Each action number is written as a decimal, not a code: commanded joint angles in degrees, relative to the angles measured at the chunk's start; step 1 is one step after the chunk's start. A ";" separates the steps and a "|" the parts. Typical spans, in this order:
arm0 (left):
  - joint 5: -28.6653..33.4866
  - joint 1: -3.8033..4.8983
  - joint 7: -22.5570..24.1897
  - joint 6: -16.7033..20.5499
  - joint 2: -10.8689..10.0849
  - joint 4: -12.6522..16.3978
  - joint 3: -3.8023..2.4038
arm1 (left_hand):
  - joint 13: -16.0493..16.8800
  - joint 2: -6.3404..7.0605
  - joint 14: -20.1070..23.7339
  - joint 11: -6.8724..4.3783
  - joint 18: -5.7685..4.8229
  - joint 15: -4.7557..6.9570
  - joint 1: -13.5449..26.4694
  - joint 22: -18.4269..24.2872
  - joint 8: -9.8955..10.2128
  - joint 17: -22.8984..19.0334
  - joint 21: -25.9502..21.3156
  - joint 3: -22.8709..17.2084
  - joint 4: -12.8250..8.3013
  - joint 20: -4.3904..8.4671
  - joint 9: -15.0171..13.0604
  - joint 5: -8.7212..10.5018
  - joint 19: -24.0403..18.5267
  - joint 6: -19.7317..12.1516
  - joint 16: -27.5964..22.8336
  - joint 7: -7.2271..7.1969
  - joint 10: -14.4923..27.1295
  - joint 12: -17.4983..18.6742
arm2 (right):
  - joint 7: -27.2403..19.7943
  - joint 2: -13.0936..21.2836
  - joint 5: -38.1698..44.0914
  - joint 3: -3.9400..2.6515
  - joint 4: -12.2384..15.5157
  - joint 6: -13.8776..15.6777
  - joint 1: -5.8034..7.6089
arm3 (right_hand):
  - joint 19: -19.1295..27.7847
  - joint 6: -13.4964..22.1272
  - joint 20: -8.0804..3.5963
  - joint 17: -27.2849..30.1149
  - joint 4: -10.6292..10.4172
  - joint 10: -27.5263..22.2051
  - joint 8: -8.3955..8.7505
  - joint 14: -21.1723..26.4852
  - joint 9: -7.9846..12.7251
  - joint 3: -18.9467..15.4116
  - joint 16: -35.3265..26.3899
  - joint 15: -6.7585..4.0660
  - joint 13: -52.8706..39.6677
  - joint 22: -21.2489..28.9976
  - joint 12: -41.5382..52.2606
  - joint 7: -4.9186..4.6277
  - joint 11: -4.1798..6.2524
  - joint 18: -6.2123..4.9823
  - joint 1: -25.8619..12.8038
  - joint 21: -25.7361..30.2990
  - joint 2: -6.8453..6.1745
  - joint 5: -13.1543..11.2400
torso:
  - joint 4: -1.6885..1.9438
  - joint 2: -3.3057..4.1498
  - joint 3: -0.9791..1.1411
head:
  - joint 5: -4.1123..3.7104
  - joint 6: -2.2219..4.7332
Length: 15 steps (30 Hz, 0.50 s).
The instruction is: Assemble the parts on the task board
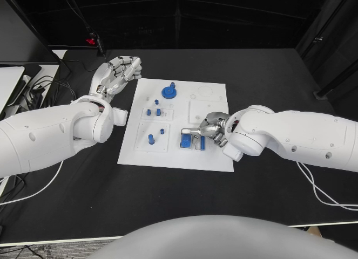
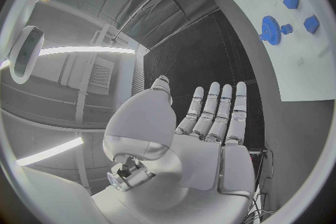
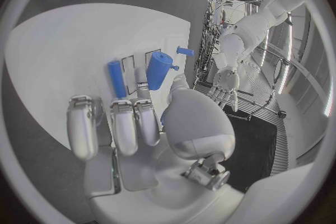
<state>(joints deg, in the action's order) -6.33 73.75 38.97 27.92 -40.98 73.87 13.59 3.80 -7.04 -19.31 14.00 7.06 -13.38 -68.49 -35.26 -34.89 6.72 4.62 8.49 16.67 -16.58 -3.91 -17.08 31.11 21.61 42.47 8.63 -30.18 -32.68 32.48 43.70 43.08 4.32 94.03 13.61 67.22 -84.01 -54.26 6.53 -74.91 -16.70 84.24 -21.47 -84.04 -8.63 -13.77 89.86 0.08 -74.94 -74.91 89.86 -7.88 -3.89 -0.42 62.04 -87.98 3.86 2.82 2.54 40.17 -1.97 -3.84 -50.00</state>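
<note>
My right robot hand [image 1: 210, 128] hovers at the white plastic task board [image 1: 212, 159], fingers curled beside the blue cylindrical parts [image 1: 184, 141] lying in its near slot; whether it pinches one I cannot tell. I should seat pieces squarely. My left robot hand [image 1: 119, 72] is spread, holding nothing

no readable text, labels, brands, numbers or signs anywhere; the white task board [image 1: 214, 156] in the middle of the frame shows only faint outlines, too small to read as writing.
</note>
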 commanded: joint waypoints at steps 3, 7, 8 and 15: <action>0.08 0.09 3.40 -0.57 0.06 0.05 -0.06 | -0.07 -0.04 0.48 -0.02 -0.38 -0.08 -0.74 0.07 -0.23 -0.09 0.30 0.46 0.02 0.02 0.05 -0.35 -0.07 -0.36 0.36 7.83 0.37 -0.22 | -0.47 -0.20 0.15 -0.02 0.02 0.66 0.06 | -4.30 0.22 -0.56 -15.09 -0.06 5.76 -0.09 -5.96 -0.11 -0.58 0.14 -0.44 -15.06 -14.00 0.14 0.44 0.34 -0.33 -0.87 0.34 -0.16 -0.15 | -0.04 -0.01 -0.01 | 0.10 0.00; 0.08 0.09 3.37 -0.66 0.08 0.07 -0.06 | -0.07 -0.07 0.50 -0.02 -0.38 -0.08 -0.78 0.09 -0.26 -0.16 0.30 0.50 0.02 0.02 0.05 -0.50 -0.08 -0.37 0.41 7.83 0.39 -0.25 | -0.94 0.23 0.15 -0.01 0.61 1.36 0.05 | -4.30 -0.23 -0.63 -15.09 -0.02 5.76 -0.44 -5.96 -0.35 -0.84 0.14 -0.49 -15.06 -14.00 0.14 0.62 0.46 -0.33 -0.99 0.34 0.10 -0.15 | 0.01 0.04 0.01 | 0.09 0.00; 0.08 0.09 3.37 -0.67 0.07 0.09 -0.06 | -0.07 -0.07 0.50 -0.02 -0.38 -0.08 -0.78 0.09 -0.26 -0.16 0.30 0.50 0.02 0.02 0.05 -0.50 -0.08 -0.37 0.41 7.83 0.39 -0.25 | -1.17 0.49 0.15 -0.01 0.93 1.67 0.05 | -4.29 -0.77 -0.67 -15.09 0.05 5.76 -0.87 -5.96 -0.60 -0.93 0.14 -0.55 -15.06 -14.00 0.14 0.80 0.63 -0.33 -0.83 0.36 0.28 -0.14 | 0.00 0.05 0.02 | 0.11 0.00; 0.08 0.08 3.28 -0.72 -0.11 0.12 -0.06 | -0.07 -0.07 0.50 -0.02 -0.38 -0.08 -0.78 0.09 -0.26 -0.16 0.30 0.50 0.02 0.02 0.05 -0.50 -0.08 -0.37 0.41 7.83 0.39 -0.25 | -1.73 3.99 0.15 0.00 4.76 2.09 0.04 | -4.34 -3.79 -1.72 -15.09 0.11 5.76 -5.50 -5.96 -3.82 -2.06 0.14 -1.82 -15.06 -14.01 0.14 2.54 2.19 -0.32 0.88 0.33 1.19 -0.13 | 0.02 0.00 -0.03 | 0.29 0.00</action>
<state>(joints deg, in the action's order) -6.33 73.74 38.97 27.76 -41.05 73.92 13.59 3.80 -7.27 -19.31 14.00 7.05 -13.38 -68.72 -35.24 -34.89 6.61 4.62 8.77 16.71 -16.57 -3.91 -17.38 31.11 21.61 42.70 8.63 -30.18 -32.68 31.74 47.02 43.10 4.34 97.72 14.83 67.20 -83.89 -57.73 5.08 -74.90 -16.60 83.92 -26.58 -84.05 -12.17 -15.58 89.86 -1.36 -74.94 -74.91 89.86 -5.36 -1.92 -0.42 62.53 -87.77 5.09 2.82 2.54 40.17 -1.94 -3.48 -50.00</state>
